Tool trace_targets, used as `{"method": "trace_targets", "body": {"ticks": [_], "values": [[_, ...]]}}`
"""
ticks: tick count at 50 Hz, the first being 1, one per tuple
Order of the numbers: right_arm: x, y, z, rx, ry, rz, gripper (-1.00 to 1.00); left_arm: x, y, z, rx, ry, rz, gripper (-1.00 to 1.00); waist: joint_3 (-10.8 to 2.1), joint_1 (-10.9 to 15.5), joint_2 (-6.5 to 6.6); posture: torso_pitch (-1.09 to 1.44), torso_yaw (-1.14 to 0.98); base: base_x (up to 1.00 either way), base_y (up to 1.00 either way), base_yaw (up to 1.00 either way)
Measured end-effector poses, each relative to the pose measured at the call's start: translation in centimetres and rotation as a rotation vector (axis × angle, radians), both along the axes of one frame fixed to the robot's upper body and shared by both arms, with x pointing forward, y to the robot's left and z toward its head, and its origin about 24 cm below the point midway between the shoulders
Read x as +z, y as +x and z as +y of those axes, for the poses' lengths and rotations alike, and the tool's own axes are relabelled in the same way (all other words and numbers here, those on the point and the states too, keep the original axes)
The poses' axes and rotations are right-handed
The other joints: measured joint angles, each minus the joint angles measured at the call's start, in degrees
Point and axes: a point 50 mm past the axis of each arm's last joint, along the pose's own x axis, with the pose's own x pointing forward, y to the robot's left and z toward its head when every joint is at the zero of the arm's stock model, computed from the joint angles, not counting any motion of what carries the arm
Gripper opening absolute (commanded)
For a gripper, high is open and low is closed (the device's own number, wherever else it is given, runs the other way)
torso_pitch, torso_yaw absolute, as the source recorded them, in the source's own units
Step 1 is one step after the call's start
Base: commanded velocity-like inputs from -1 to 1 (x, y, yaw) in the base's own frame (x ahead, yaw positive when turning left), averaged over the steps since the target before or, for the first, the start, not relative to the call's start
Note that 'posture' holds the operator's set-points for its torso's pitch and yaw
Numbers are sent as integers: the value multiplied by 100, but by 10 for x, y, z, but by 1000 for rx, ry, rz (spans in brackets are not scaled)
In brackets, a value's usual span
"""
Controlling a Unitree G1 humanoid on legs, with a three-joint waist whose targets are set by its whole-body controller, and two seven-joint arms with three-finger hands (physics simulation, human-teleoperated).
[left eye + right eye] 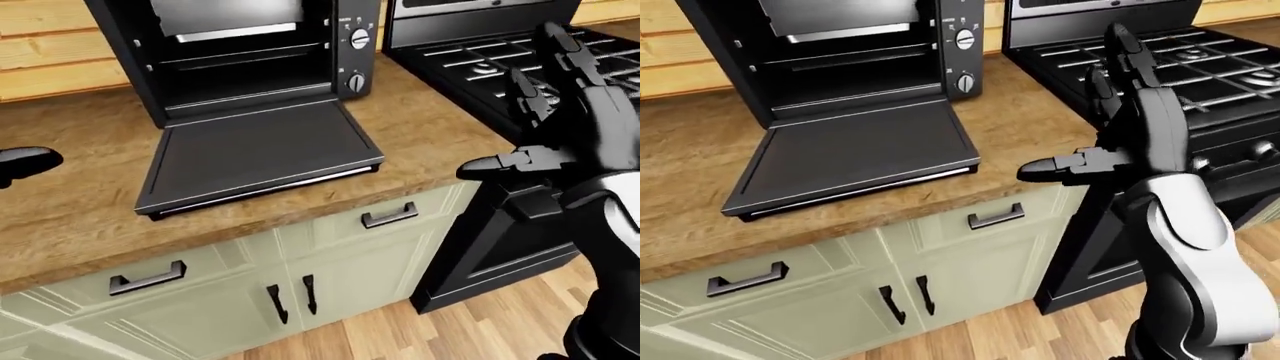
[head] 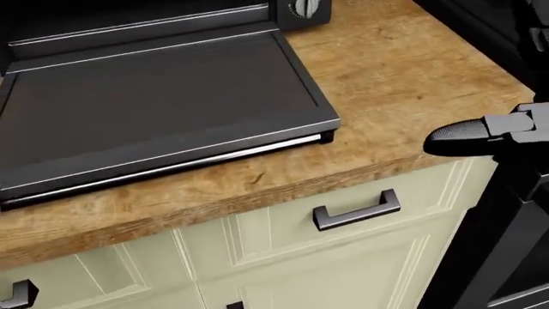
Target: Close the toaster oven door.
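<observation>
The toaster oven [image 1: 250, 52] stands toward the far edge of the wooden tabletop [image 1: 70, 217], its door [image 1: 255, 154] folded fully down and lying flat, with the handle edge close to the tabletop's near edge. The cavity is open, and two knobs [image 1: 357, 60] sit on the panel at its right side. The right hand [image 1: 1120, 112] hangs off the tabletop's right end, over the black stove [image 1: 500, 67], fingers [image 1: 1118, 45] spread wide and holding nothing, thumb pointing toward the door but well apart from it. Only a dark fingertip of the left hand [image 1: 25, 161] shows at the left edge of the left-eye view; its spread cannot be told. Pale green cabinets [image 1: 340, 277] with dark handles sit below.
</observation>
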Motion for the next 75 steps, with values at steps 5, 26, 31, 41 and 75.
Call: {"method": "trace_targets", "body": {"ticks": [5, 26, 31, 41, 75], "values": [[7, -4, -3, -20, -1, -36, 100, 6, -2, -3, -6, 18, -21, 100, -22, 21, -290, 0, 0, 23, 10, 0], [5, -2, 1, 2, 5, -9, 100, 4, -2, 2, 2, -10, -8, 100, 14, -17, 55, 0, 0, 23, 12, 0], [12, -4, -3, -27, 5, -47, 100, 13, -6, 0, 1, 18, -39, 100, 36, -16, -179, 0, 0, 5, 4, 0], [5, 2, -8, -64, 41, -16, 100, -4, 2, -1, -30, -7, 41, 100, 85, 60, -327, 0, 0, 0, 0, 0], [2, 2, -20, -144, 20, -64, 100, 10, -4, -1, -15, 24, -19, 100, 9, 119, -570, 0, 0, 0, 0, 37]]}}
